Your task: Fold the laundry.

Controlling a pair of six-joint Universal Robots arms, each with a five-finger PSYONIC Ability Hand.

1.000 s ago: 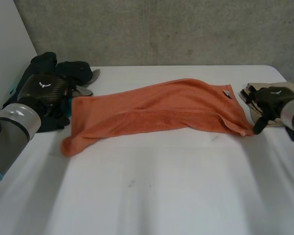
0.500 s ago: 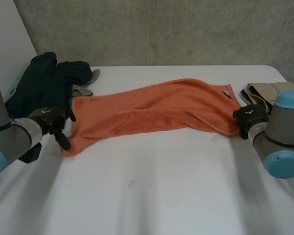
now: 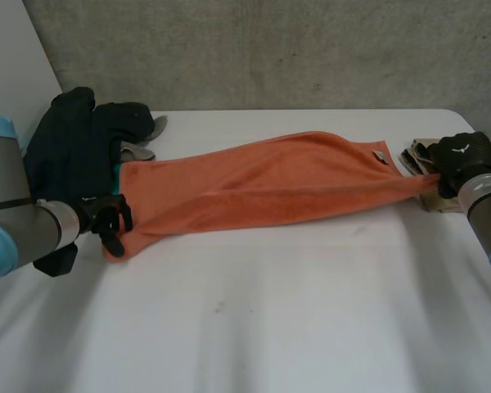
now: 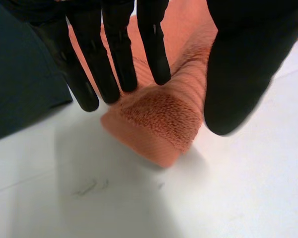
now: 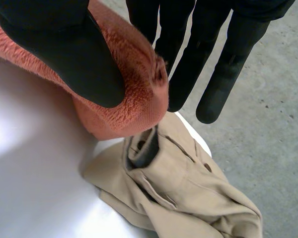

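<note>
An orange towel (image 3: 262,184) lies stretched lengthwise across the white table (image 3: 270,319). My right hand (image 3: 461,155) is at its right end, lifted a little, and pulls that corner taut. In the right wrist view the thumb (image 5: 64,39) presses the towel (image 5: 134,94) against the fingers, so that hand is shut on it. My left hand (image 3: 106,219) sits at the towel's rolled left end. There its straight fingers (image 4: 114,54) and its thumb stand on either side of the towel's end (image 4: 159,124) without clamping it.
A pile of dark clothes (image 3: 74,139) lies at the table's back left, right beside my left hand. A beige garment (image 5: 179,198) lies under and behind my right hand at the table's right edge (image 3: 421,154).
My right hand closed on the towel's right corner and drew it to the right, straightening the towel. My left hand swung in to the left end and its fingers are coming together.
</note>
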